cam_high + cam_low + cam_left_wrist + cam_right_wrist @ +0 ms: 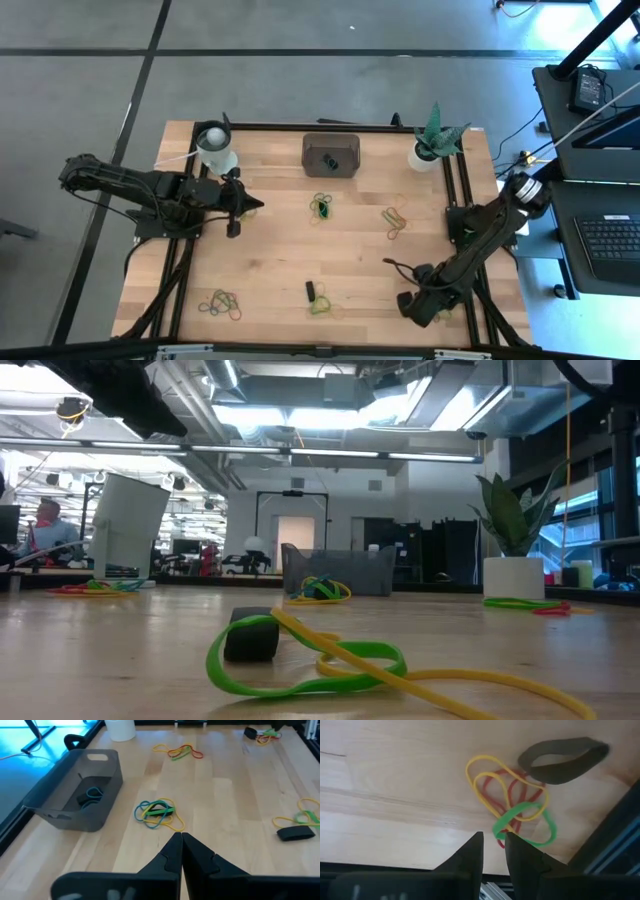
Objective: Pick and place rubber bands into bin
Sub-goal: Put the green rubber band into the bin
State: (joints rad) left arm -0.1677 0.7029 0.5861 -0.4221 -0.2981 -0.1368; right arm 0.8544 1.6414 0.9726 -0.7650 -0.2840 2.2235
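The right gripper (493,851) is hanging low over a tangle of rubber bands (512,800) at the table's (270,250) near right corner, fingers slightly parted, gripping nothing. The left gripper (180,851) is waiting closed and empty above the left part of the table.

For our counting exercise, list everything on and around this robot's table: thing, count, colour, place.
Table: one, light wood.
Bin: one, dark grey, far middle, bands inside.
Band piles: several, green, yellow, red, black; scattered on the table.
Cup: one, white, far left.
Plant pot: one, white, far right.
Laptop: one, dark, right side desk.
Left tool: shut, above table left.
Right tool: slightly apart, over a pile at near right corner.
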